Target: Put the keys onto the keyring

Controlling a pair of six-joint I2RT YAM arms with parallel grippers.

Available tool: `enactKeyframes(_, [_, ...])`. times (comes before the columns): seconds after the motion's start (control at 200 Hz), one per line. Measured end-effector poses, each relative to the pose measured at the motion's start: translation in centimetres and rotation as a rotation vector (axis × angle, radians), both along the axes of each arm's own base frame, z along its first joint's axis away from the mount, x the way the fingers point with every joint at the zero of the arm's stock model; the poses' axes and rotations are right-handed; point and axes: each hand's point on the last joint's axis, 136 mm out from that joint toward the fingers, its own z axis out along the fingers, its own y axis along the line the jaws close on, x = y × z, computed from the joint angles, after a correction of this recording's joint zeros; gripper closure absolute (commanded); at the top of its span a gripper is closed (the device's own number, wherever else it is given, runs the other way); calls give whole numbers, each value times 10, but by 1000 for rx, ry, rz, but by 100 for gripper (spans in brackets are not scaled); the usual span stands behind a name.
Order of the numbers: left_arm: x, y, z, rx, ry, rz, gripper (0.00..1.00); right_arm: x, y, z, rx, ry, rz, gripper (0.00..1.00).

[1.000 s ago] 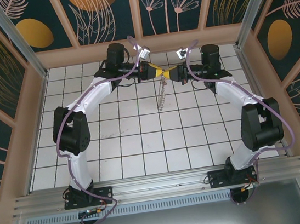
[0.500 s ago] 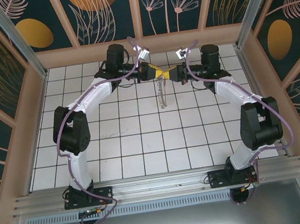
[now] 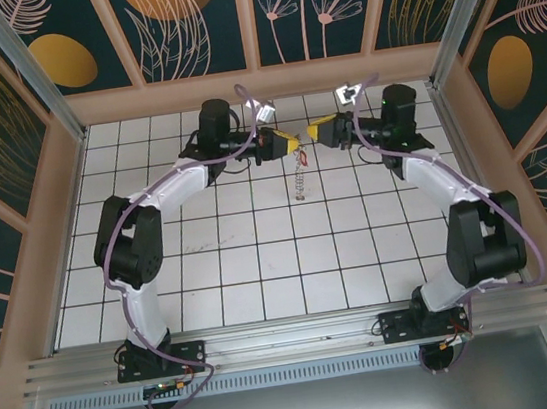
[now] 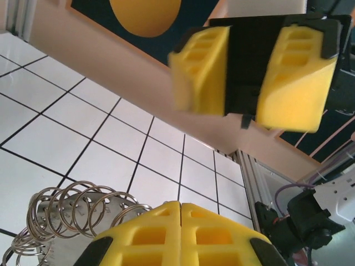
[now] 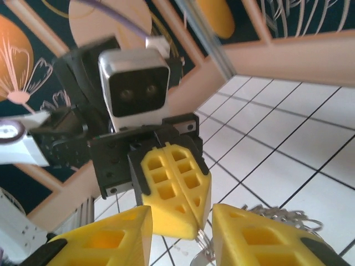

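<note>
My left gripper (image 3: pixel 293 142) is held above the far middle of the floor, shut on the top of the keyring (image 3: pixel 298 177). The keyring hangs straight down from it as a bunch of silvery rings (image 4: pixel 72 213). A tiny red-pink spot, the keys (image 3: pixel 301 159), sits near the top of the hanging bunch. My right gripper (image 3: pixel 314 135) faces the left one from the right, open and a little apart from it, holding nothing. In the right wrist view the shut left fingers (image 5: pixel 175 185) pinch a thin wire between my open right fingertips (image 5: pixel 111 235).
White tiled floor (image 3: pixel 260 257) with wooden walls on three sides and a metal rail (image 3: pixel 291 338) along the near edge. Both arms arch up from their bases and meet at the far middle.
My right gripper has opened and drawn back to the right, away from the left one. The left gripper still holds the keyring, which now hangs from it alone.
</note>
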Motion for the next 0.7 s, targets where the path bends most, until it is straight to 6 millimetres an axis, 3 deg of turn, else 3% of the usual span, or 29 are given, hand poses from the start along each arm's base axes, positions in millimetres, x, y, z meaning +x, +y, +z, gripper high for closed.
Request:
enactKeyframes(0.165, [-4, 7, 27, -64, -54, 52, 100, -18, -24, 16, 39, -59, -113, 61])
enactKeyframes(0.35, [-14, 16, 67, -163, -137, 97, 100, -29, -32, 8, 87, -43, -181, 58])
enactKeyframes(0.465, [-19, 21, 82, -220, -161, 113, 100, -30, -29, 1, 108, -12, -201, 54])
enactKeyframes(0.701, [-25, 22, 90, -269, -157, 117, 100, -42, -2, 6, 119, -36, -148, 51])
